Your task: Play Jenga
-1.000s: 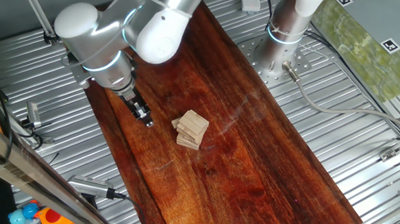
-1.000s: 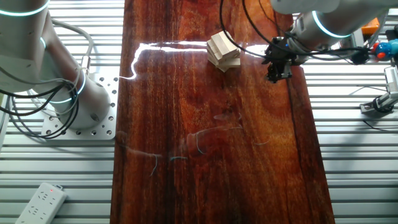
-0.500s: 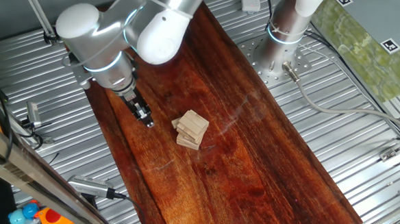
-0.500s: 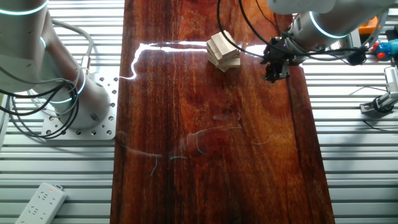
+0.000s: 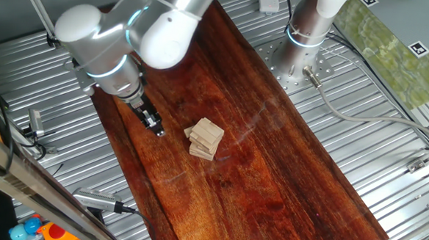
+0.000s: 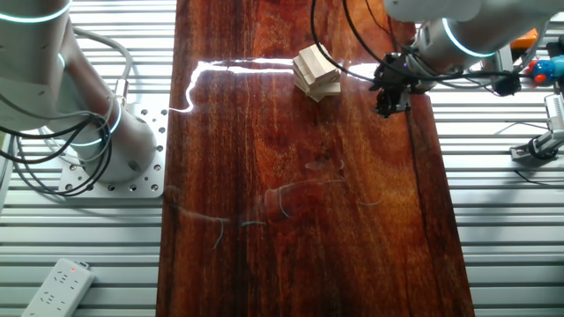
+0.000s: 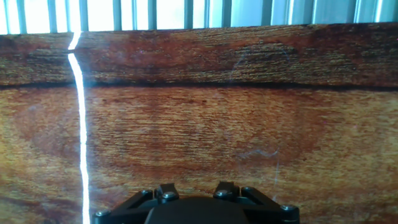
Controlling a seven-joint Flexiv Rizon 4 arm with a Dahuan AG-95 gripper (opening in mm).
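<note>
The Jenga stack [image 5: 205, 139] is a small pile of pale wooden blocks in crossed layers on the dark wooden board [image 5: 270, 174]. It also shows in the other fixed view [image 6: 316, 72]. My gripper [image 5: 153, 123] hangs low over the board's edge, a short way to the left of the stack and apart from it; in the other fixed view the gripper [image 6: 392, 99] is to the stack's right. Its fingers are partly open, with nothing between them. The hand view shows only bare board, the ribbed metal table beyond it and the gripper's black base; the stack is out of that view.
Ribbed metal table [image 5: 388, 166] surrounds the board. A second arm's base [image 5: 305, 36] stands at the far end, also in the other fixed view [image 6: 115, 141]. Cables [image 5: 362, 117] lie beside it. Small tools [image 5: 100, 200] lie off the board's left edge. A power strip [image 6: 57, 286] lies at the corner.
The arm's upper joints have shifted slightly to the left. The gripper stays at almost the same spot, and the stack has not moved.
</note>
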